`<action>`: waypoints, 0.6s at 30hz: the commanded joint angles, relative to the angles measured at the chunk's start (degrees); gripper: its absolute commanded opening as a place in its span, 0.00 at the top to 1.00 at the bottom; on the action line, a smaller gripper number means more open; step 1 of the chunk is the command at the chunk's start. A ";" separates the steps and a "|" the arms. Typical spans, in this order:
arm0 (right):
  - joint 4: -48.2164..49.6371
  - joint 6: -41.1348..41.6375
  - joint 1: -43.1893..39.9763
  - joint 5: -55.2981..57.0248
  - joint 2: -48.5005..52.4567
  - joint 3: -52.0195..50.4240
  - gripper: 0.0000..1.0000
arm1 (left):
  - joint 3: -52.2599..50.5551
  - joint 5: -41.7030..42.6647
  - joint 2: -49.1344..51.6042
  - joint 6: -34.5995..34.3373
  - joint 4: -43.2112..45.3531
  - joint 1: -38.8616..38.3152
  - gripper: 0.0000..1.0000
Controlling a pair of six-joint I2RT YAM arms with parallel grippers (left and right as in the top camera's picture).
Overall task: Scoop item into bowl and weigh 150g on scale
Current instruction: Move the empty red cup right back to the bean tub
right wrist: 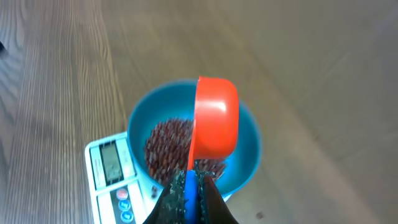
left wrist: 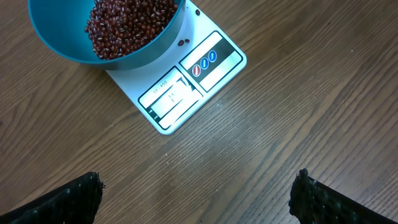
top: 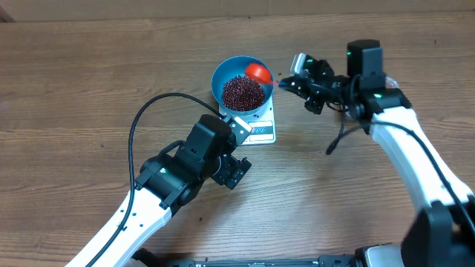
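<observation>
Beans [top: 243, 93] in blue bowl [top: 228, 69] on scale [top: 261, 132], orange scoop [top: 257, 72] above

You have a wood-grain table [top: 67, 81] filling nearly all of your overhead view, its brown boards running left to right. A paler tan strip [top: 148, 6] lines the far edge. The light falls evenly and the shadows are soft.
</observation>
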 commanded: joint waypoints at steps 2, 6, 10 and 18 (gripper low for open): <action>0.09 4.59 -0.13 0.98 -6.14 2.34 0.97 | -0.11 -0.39 0.44 0.70 0.22 0.04 0.01; 0.31 13.75 -0.37 11.76 -8.72 2.34 0.97 | -0.11 -0.39 0.44 0.70 0.22 0.04 0.01; 0.72 29.68 -1.62 29.57 -10.25 2.34 0.97 | -0.11 -0.39 0.44 0.70 0.22 0.04 0.01; -1.68 40.04 -6.71 41.83 -10.47 2.34 0.97 | -0.11 -0.39 0.44 0.70 0.22 0.04 0.01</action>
